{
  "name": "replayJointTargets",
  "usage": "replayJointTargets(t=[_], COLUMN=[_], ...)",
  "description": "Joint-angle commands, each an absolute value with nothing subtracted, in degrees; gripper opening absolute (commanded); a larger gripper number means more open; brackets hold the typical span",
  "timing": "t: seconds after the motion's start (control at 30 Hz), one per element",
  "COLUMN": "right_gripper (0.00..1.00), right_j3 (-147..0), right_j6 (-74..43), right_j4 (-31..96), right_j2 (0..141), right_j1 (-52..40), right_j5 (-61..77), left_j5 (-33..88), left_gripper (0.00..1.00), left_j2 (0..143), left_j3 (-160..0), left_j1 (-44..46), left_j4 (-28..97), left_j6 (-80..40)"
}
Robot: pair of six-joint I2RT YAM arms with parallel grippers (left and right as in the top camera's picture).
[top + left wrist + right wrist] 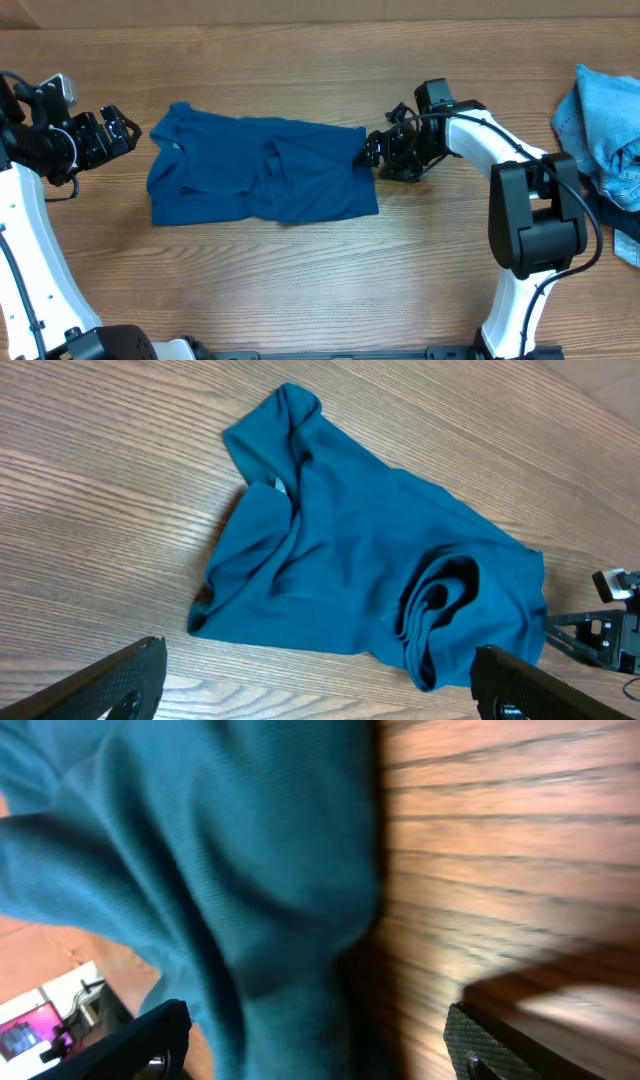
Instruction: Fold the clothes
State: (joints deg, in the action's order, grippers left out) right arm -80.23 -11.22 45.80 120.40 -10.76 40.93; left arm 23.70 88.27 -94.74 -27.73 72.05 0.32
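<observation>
The left tool hovers over the bare desk, just beside the left end of the shirt. Its jaws are spread wide and hold nothing.

The deep-blue shirt lies across the middle of the desk as a rough, rumpled band. It has a bunched collar end on the left and a loose roll of cloth near its middle (the left wrist view shows that roll curling open like a pocket). It looks soft, light and limp, a matte knit that should grip well under the pads but will sag and stretch from any single pinch. I judge the best hold to be at the outer corners or along a hem, catching every layer there, with both ends lifted together so the band stays flat.

The right tool sits at the shirt's right edge. In its own view the jaws stand far apart, and the fabric drapes between them without being clamped, as far as I can see.

At the far right edge lies a heap of light denim, well apart from the shirt.
</observation>
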Motion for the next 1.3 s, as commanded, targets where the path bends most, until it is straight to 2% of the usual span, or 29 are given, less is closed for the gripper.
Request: replayJointTargets(t=[0.0, 0.1, 0.17, 0.23, 0.3, 0.33, 0.53, 0.6, 0.63, 0.7, 0.97, 1.27], right_gripper=[0.86, 0.85, 0.79, 0.7, 0.49, 0.43, 0.31, 0.18, 0.16, 0.05, 0.04, 0.04], right_j3=[-80.2, -80.2, -80.2, -80.2, -80.2, -80.2, -80.2, -80.2, -80.2, -80.2, -80.3, -80.4], right_j6=[-10.4, -10.3, -10.5, -11.0, -13.3, -14.6, -15.0, -15.0, -15.0, -15.0, -14.8, -13.4], right_j4=[44.8, 42.6, 41.3, 40.0, 39.0, 38.7, 38.5, 38.7, 38.9, 39.5, 42.3, 49.2], right_j2=[119.9, 119.9, 119.9, 119.9, 119.9, 119.9, 119.9, 119.9, 119.8, 119.6, 113.9, 107.3], right_j1=[-13.2, -15.6, -17.3, -18.9, -19.5, -19.5, -18.2, -18.1, -18.2, -18.1, -15.8, -11.3], right_j5=[43.9, 46.9, 47.4, 47.0, 44.4, 42.9, 42.0, 42.1, 42.1, 42.1, 41.6, 32.7], left_j5=[23.4, 23.4, 23.4, 23.4, 23.4, 23.4, 23.4, 23.4, 23.3, 23.4, 23.4, 23.4], left_gripper=[1.0, 1.0, 1.0, 1.0, 1.0, 1.0, 1.0, 1.0, 1.0, 1.0, 1.0, 1.0], left_j2=[88.4, 88.4, 88.4, 88.4, 88.4, 88.4, 88.4, 88.4, 88.4, 88.4, 88.4, 88.4], left_j3=[-94.7, -94.7, -94.7, -94.7, -94.7, -94.7, -94.7, -94.7, -94.7, -94.7, -94.7, -94.7], left_j1=[-27.6, -27.6, -27.6, -27.6, -27.6, -27.6, -27.6, -27.7, -27.7, -27.7, -27.7, -27.7], left_j4=[71.8, 71.6, 71.6, 71.6, 71.6, 71.6, 71.6, 71.6, 71.6, 71.6, 71.6, 71.6], left_j6=[0.0, 0.0, 0.0, 0.0, 0.0, 0.0, 0.0, 0.0, 0.0, 0.0, 0.0, 0.0])
